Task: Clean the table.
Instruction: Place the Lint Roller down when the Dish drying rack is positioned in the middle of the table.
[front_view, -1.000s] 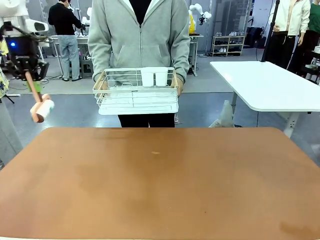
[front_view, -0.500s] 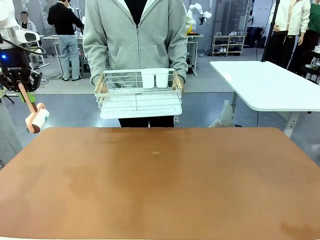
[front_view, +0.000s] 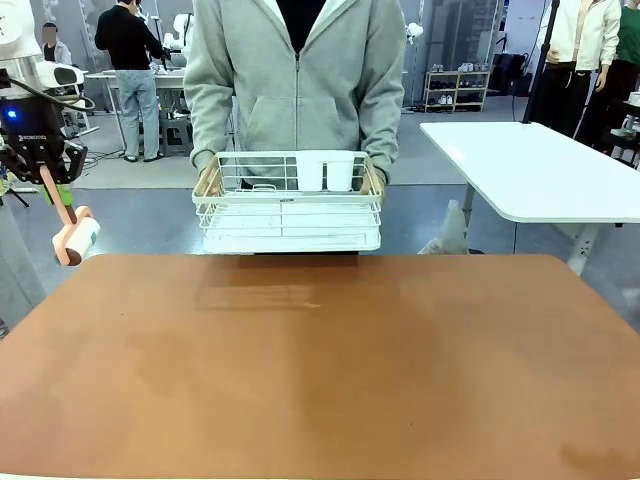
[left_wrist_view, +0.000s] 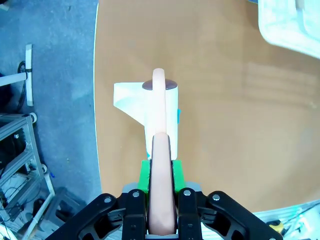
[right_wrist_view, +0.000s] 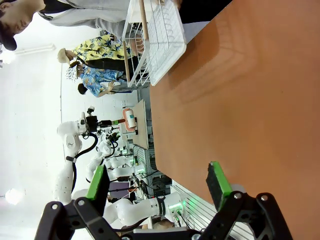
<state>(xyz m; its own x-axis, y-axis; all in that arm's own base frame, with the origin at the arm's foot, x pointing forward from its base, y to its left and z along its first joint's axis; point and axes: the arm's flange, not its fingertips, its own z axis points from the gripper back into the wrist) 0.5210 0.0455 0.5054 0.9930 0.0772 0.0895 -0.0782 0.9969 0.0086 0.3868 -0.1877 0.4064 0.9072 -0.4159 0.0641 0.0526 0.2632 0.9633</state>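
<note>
The copper-brown counter spreads wide across the foreground. At its far edge stands a person in a grey hoodie. The person holds a white wire dish rack level by both ends, just above the counter's edge, with two white cups upright in it.

My left arm comes in high by the counter's far left corner, with the wrist turned downward. My left pincer is pressed together on the peach handle of a lint roller. The handle slants down, and the white roll hangs right at that corner with a loose flap of sheet sticking out sideways. I cannot tell whether it touches the surface.

My right pincer is held over the counter, its green-padded fingers spread wide apart.
</note>
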